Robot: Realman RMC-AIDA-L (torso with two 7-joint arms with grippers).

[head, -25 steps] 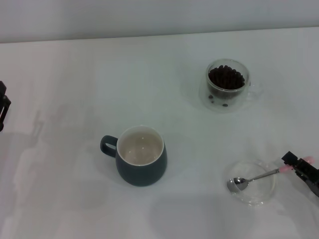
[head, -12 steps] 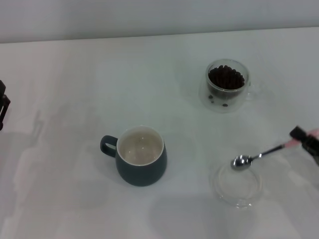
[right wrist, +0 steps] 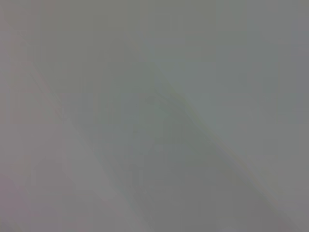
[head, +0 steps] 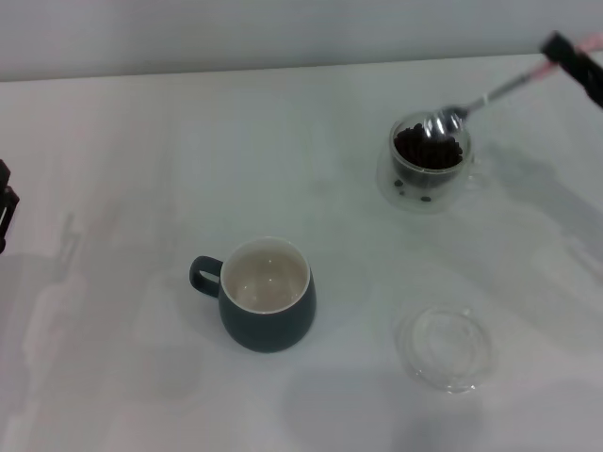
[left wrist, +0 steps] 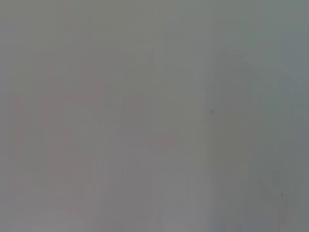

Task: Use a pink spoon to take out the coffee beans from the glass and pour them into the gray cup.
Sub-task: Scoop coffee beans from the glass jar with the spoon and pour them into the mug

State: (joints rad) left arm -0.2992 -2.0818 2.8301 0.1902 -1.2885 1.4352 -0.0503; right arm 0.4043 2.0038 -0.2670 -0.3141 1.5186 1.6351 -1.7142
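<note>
In the head view my right gripper (head: 571, 55) at the far right back is shut on the pink spoon (head: 490, 96) by its pink handle. The spoon's metal bowl hangs over the rim of the glass (head: 430, 162), just above the coffee beans (head: 429, 148) heaped inside. The gray cup (head: 268, 294) stands in the middle front, handle to the left, its cream inside bare. My left gripper (head: 6, 205) is parked at the left edge. Both wrist views show only blank grey.
A shallow clear round dish (head: 445, 345) lies on the white table at the front right, with nothing in it. A pale wall runs along the table's back edge.
My right gripper has lifted the spoon out of the clear dish and carried it back to the glass. The left arm and the cup have not moved.
</note>
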